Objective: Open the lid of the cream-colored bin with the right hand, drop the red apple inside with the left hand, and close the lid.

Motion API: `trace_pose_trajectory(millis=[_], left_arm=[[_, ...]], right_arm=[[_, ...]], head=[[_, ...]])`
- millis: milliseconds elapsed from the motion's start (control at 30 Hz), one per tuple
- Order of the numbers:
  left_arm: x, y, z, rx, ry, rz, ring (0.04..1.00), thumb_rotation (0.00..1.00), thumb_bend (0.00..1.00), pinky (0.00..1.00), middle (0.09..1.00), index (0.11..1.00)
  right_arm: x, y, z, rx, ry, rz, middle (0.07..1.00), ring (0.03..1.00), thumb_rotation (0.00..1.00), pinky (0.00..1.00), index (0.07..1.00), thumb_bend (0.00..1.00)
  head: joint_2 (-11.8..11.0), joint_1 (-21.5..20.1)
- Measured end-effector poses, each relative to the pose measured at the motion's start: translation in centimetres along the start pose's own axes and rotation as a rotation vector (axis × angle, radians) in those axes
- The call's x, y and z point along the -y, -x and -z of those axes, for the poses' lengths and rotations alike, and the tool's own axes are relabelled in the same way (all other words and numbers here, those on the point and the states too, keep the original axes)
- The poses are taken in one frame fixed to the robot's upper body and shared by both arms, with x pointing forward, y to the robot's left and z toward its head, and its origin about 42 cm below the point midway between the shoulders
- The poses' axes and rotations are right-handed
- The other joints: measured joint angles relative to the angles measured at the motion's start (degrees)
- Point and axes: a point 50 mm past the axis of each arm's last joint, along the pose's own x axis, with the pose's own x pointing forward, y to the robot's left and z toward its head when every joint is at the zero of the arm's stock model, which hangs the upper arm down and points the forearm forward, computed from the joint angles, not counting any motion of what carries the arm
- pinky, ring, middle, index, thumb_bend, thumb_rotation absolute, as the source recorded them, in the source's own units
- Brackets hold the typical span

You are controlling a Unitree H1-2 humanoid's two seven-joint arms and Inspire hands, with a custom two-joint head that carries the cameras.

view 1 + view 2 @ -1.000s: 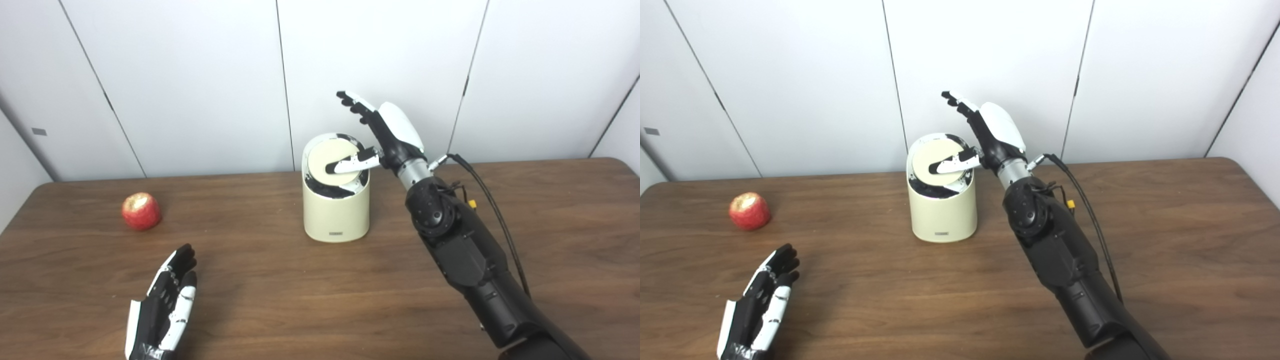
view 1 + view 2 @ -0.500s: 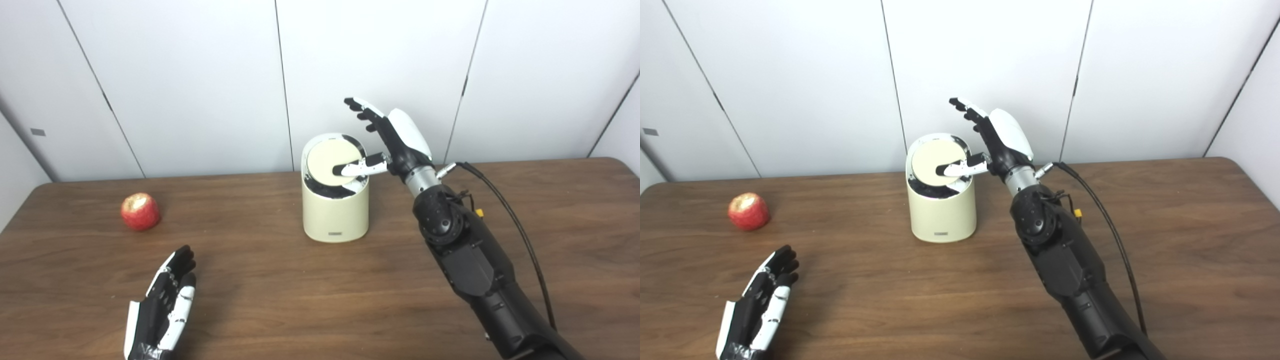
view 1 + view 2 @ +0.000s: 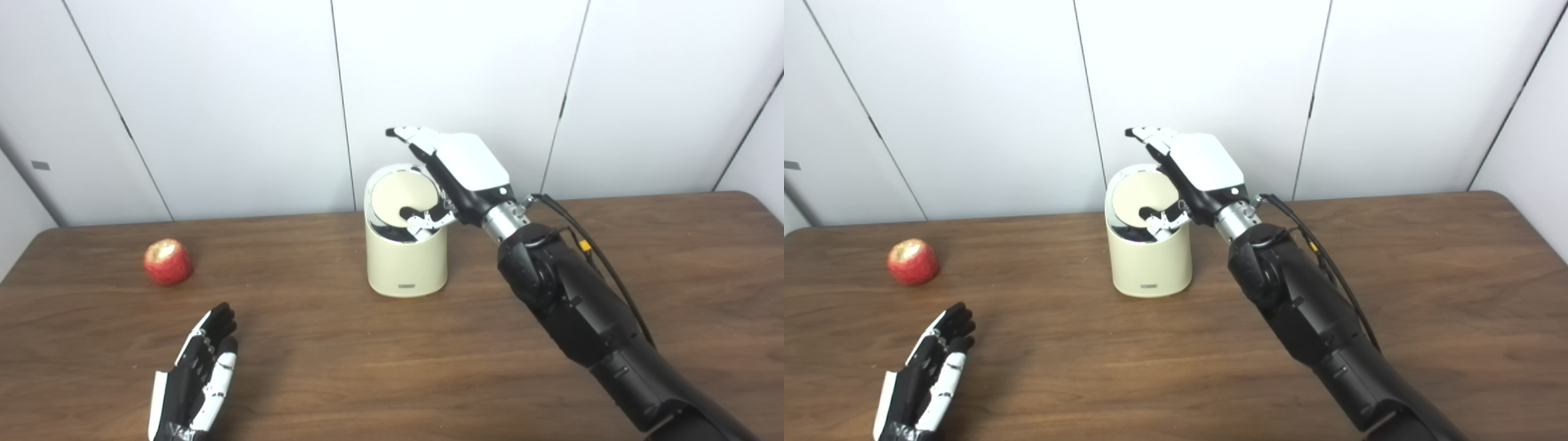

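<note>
While its thumb curls onto the tilted round cream lid [image 3: 401, 196], the right hand [image 3: 456, 171] spreads over the upright cylindrical cream-colored bin [image 3: 405, 260] | left hand [image 3: 196, 380] flat, fingers together, empty | round red apple [image 3: 167, 262] far left on brown wood-grain table [image 3: 380, 367]

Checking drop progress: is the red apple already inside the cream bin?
No, the red apple sits on the table left of the cream bin, beyond the open left hand.
</note>
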Motion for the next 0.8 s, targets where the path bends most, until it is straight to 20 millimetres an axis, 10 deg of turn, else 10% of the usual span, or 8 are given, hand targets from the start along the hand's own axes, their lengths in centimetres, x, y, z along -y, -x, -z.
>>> trace_pose_trajectory(millis=[400,800], left_arm=[[0.0,0.0,0.0,0.0,0.0,0.0,0.87,0.54,0.38,0.86,0.878,0.883],[0.0,0.0,0.0,0.0,-0.003,0.004,0.877,0.53,0.37,0.87,0.884,0.887]], right_arm=[[0.4,0.5,1.1,-0.108,-0.192,0.057,0.884,0.87,0.24,0.8,0.898,0.79],[5.9,3.5,3.5,-0.27,-0.42,0.218,0.848,0.824,0.4,0.72,0.885,0.63]], head=[[-0.18,0.18],[-0.18,0.0]])
